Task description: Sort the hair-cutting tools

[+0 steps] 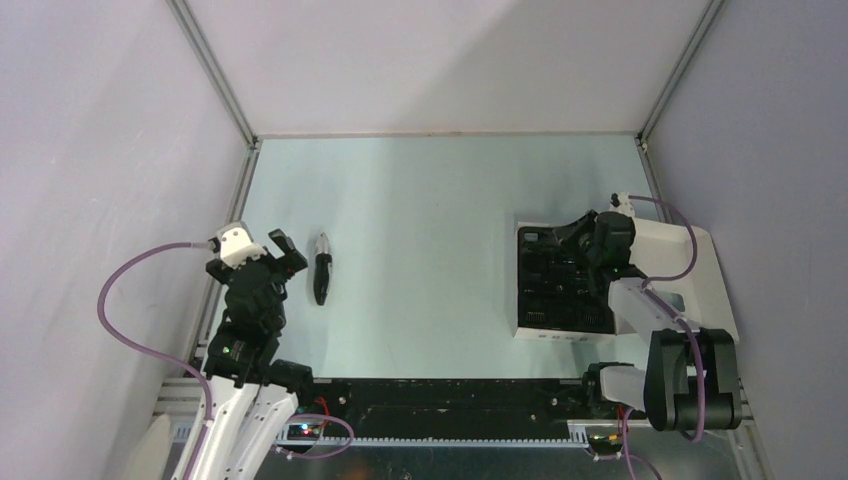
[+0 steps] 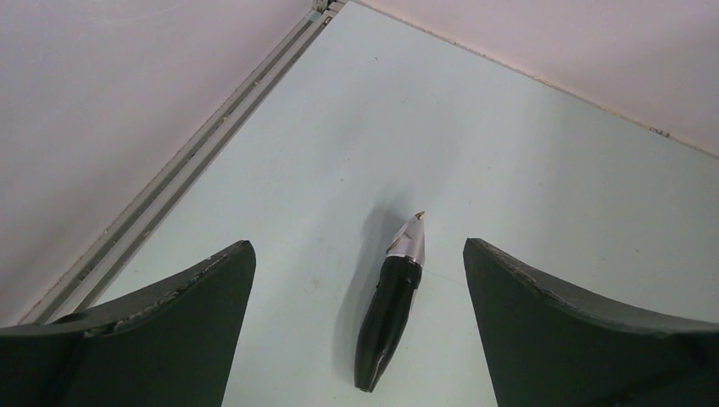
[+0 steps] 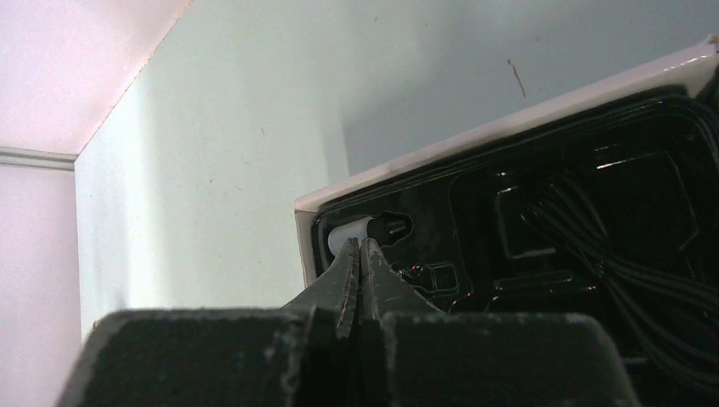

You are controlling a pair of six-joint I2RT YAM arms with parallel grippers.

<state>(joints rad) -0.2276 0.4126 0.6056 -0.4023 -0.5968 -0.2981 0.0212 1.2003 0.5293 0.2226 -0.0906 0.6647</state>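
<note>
One tool lies loose: a long black clipper body with a silvery tip [image 1: 321, 268], flat on the pale table [image 1: 450, 200] at the left, tip pointing far. It's well apart from the flat white box [image 1: 705, 262] at the right.

The left gripper [image 1: 288, 252] is just left of it, jaws spread wide and nothing in them. In the left wrist view the clipper body [image 2: 392, 305] shows in the gap between the two fingers [image 2: 169, 339], a bit toward the right one.

My read of the step: left arm picks up the clipper.
- Centre over the black grip section, not the tapered silver end.
- Square the fingers across the long axis so it doesn't spin on closing.
- Get the pads down either side before closing. The body looks smooth and rounded, so an off-centre pinch will likely roll it or squirt it out.

The right gripper [image 1: 560, 236] is over the far-left corner of the box's glossy black moulded insert [image 1: 550, 300], jaws pressed together and gripping nothing I can see. Its tips [image 3: 362, 246] are just by a small white cylinder [image 3: 346, 231] in a recess.

Hard to make out:
- The insert is black on black, so I can't tell which recesses are filled.
- I can't pick out a brush or comb pieces anywhere.
- The right arm covers part of the insert.
- I can't identify the dark strands [image 3: 610, 254] in the insert.
- Left fingers are well above the table; the exact height is unclear.
</note>
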